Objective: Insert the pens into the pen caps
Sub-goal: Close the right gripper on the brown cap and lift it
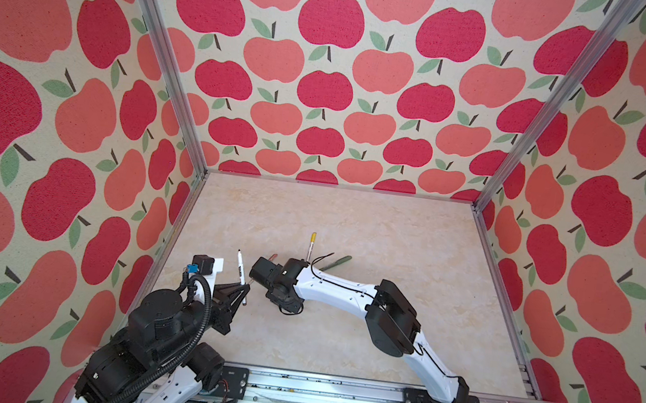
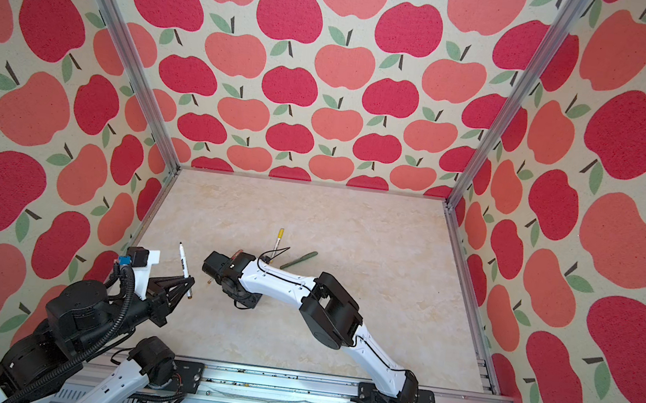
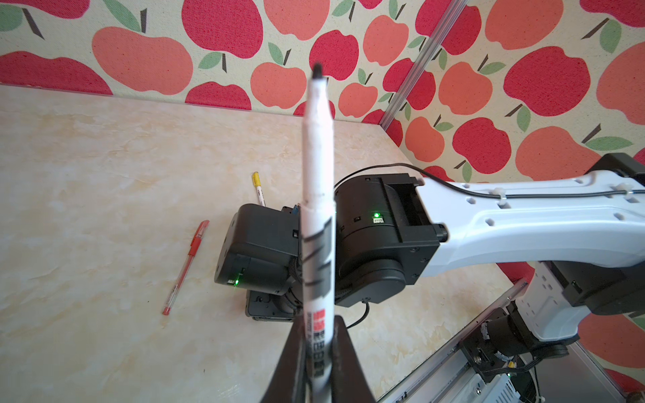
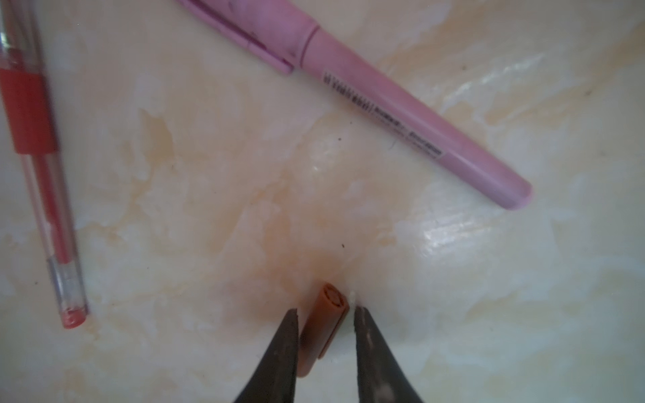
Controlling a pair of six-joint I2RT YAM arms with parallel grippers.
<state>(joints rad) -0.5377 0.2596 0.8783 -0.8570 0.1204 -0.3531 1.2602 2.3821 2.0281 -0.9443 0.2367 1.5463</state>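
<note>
My left gripper (image 3: pixel 319 322) is shut on a white pen (image 3: pixel 317 209) with dark print, holding it upright with its dark tip up. Both top views show this pen (image 1: pixel 240 267) (image 2: pixel 182 262) at the left gripper (image 1: pixel 245 291). My right gripper (image 4: pixel 326 310) is low over the table, its jaws open on either side of a brown pen cap (image 4: pixel 323 328) lying there. One finger touches the cap and a small gap shows at the other. In both top views the right wrist (image 1: pixel 274 276) hides its fingers and the cap.
A lilac pen (image 4: pixel 401 115) with its cap on and a red pen (image 4: pixel 42 174) lie just beyond the brown cap. A yellow-capped white pen (image 1: pixel 311 245) and a dark green pen (image 1: pixel 337 262) lie behind the right arm. Apple-print walls enclose the table.
</note>
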